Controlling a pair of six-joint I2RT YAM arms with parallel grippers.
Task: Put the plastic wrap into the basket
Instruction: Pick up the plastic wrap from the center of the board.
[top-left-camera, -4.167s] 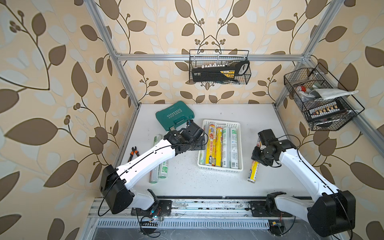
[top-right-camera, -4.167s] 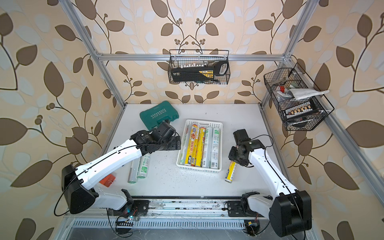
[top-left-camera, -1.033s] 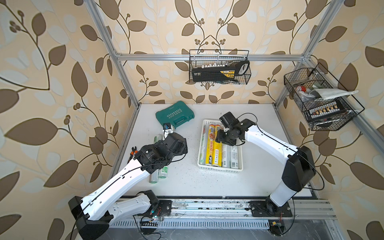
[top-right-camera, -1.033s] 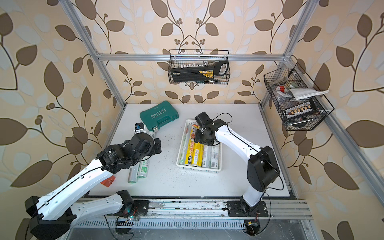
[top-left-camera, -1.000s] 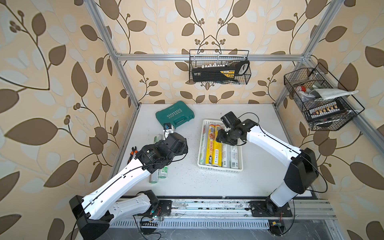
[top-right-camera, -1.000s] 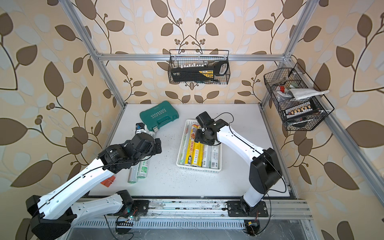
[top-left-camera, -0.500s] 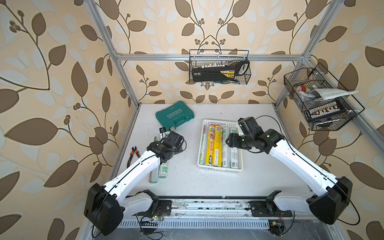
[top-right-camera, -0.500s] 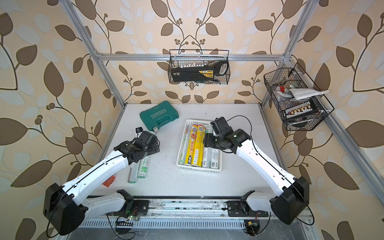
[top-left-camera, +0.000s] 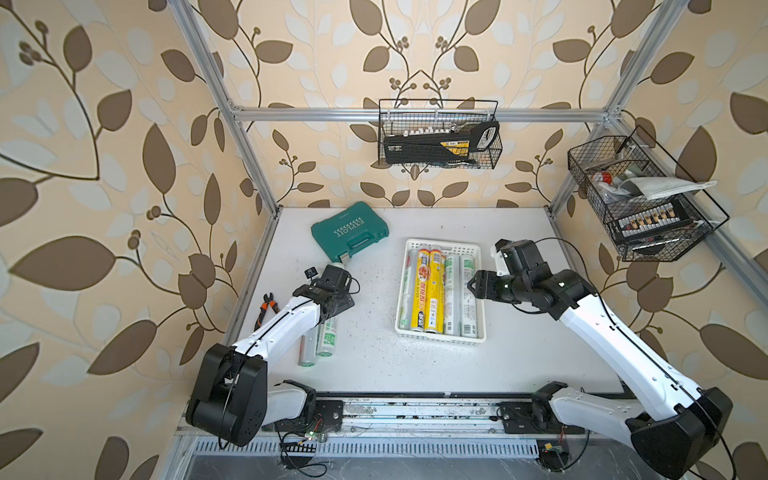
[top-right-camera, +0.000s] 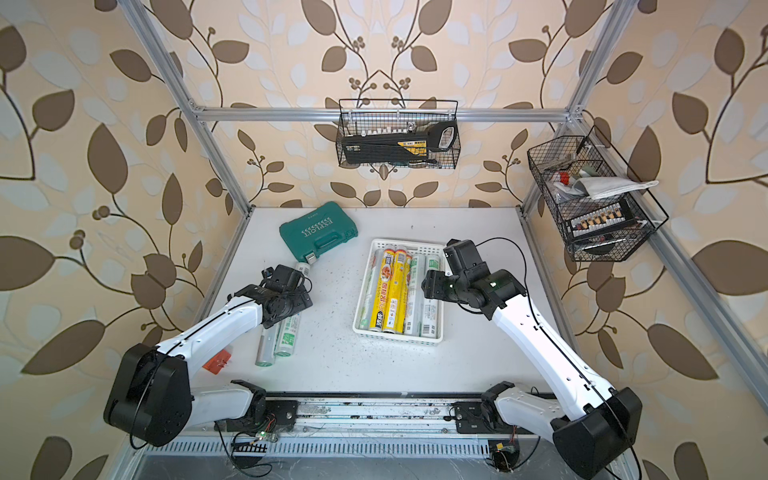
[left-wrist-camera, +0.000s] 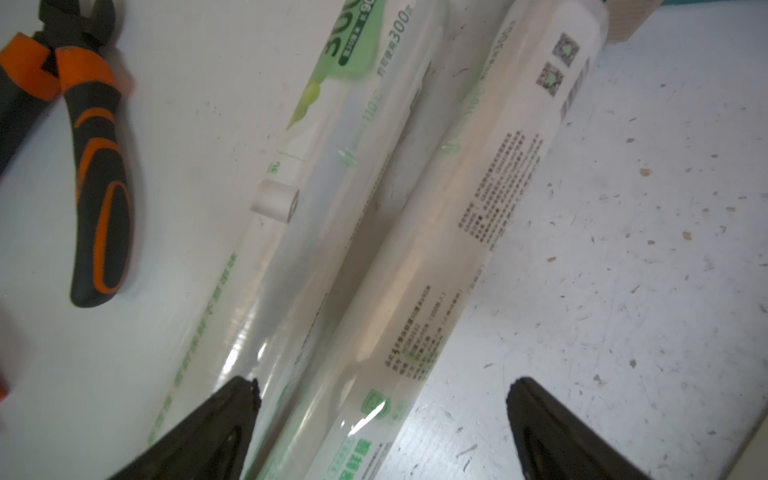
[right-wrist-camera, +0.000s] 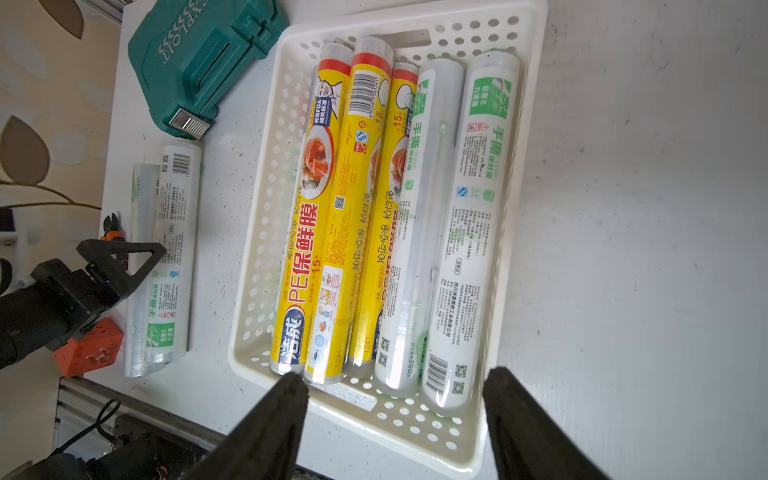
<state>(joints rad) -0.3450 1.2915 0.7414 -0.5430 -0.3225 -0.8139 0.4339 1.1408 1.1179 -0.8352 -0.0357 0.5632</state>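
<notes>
Yellow and silvery rolls (top-left-camera: 430, 291) lie lengthwise in our basket (top-left-camera: 440, 337), side by side to fit. Right gripper (right-wrist-camera: 395, 376) hangs above, jaws apart, empty; left gripper (left-wrist-camera: 382, 390), jaws wide, lines up over two more rolls (top-left-camera: 326, 338) on the table (top-left-camera: 519, 353), we reckon.

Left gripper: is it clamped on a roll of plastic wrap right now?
No; the left gripper stands wide open in the left wrist view, and both silvery-white rolls lie on the table.
</notes>
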